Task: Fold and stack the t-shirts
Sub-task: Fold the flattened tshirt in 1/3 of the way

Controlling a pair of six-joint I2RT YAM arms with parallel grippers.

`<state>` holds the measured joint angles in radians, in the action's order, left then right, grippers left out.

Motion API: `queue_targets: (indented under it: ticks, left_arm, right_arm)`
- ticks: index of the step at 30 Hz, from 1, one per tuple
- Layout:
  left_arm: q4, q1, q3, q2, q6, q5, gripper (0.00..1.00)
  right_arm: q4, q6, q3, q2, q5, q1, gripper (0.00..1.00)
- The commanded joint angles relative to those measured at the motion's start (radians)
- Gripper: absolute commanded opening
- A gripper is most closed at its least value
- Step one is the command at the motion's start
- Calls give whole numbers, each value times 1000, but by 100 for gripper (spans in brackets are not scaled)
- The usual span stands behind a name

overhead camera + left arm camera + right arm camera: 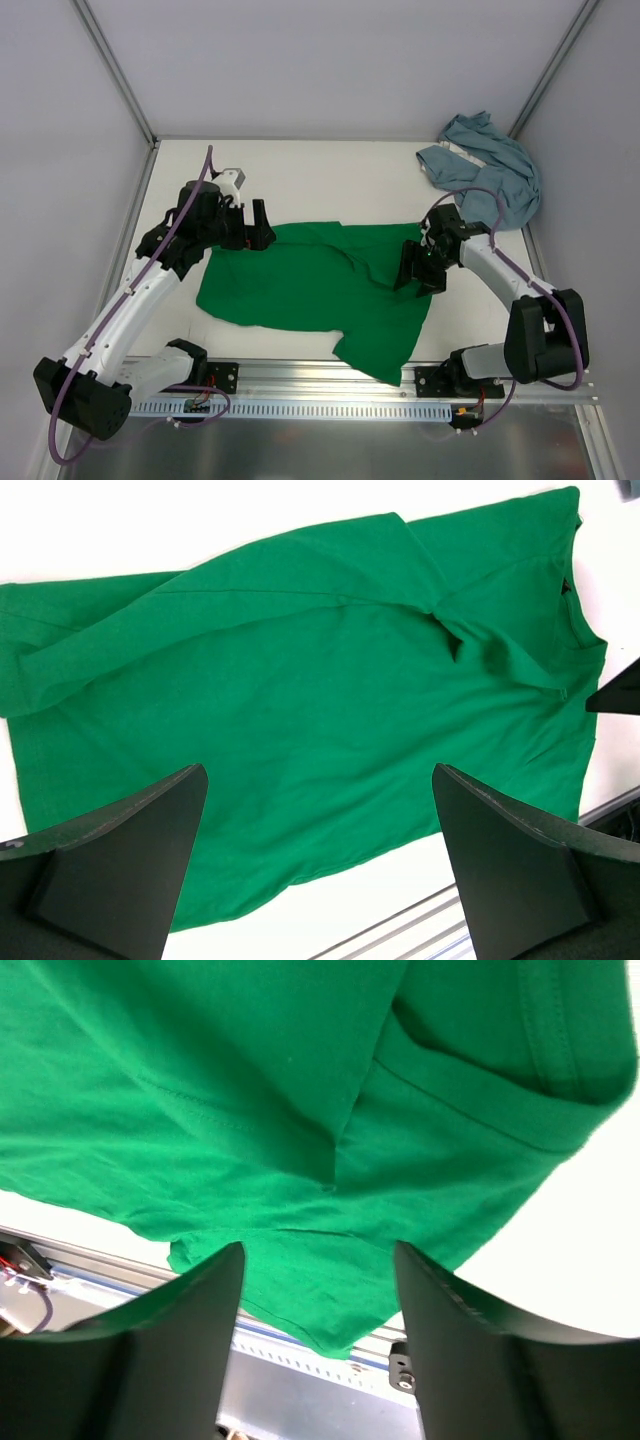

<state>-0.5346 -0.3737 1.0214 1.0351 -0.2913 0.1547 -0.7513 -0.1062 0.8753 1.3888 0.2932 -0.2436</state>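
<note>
The green shirt (300, 285) lies spread mid-frame on the worktop (320, 180), and the blue-grey shirt (490, 170) is bunched at the upper right. My left pincer (255, 232) hangs with its jaws apart at the green shirt's upper-left edge. My right pincer (420, 275) is apart too, over the green shirt's right side.

A white table (330, 180), a slotted metal rail (290, 375) along its near edge, pale walls (330, 60) and metal posts (115, 70) behind.

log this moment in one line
green shirt spread out | blue-grey shirt bunched far right | left gripper open | right gripper open
</note>
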Motion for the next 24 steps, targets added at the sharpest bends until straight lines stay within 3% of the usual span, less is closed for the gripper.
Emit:
queue_targets:
  ticks: [1, 7, 10, 19, 24]
  left_arm:
    - [30, -5, 22, 6, 9, 26, 99]
    - [31, -7, 25, 6, 6, 36, 99]
    - [44, -7, 17, -4, -3, 49, 99]
    - [94, -5, -56, -78, -40, 109, 99]
    - [88, -7, -81, -125, -52, 132, 98]
  right_arm:
    - [-48, 14, 30, -74, -46, 4, 67]
    - [-66, -24, 126, -77, -29, -6, 67]
    - [-62, -59, 204, -59, -31, -80, 63]
    - [-46, -131, 448, 205, -100, -316, 60]
    - [-29, -142, 507, 343, -147, -356, 58]
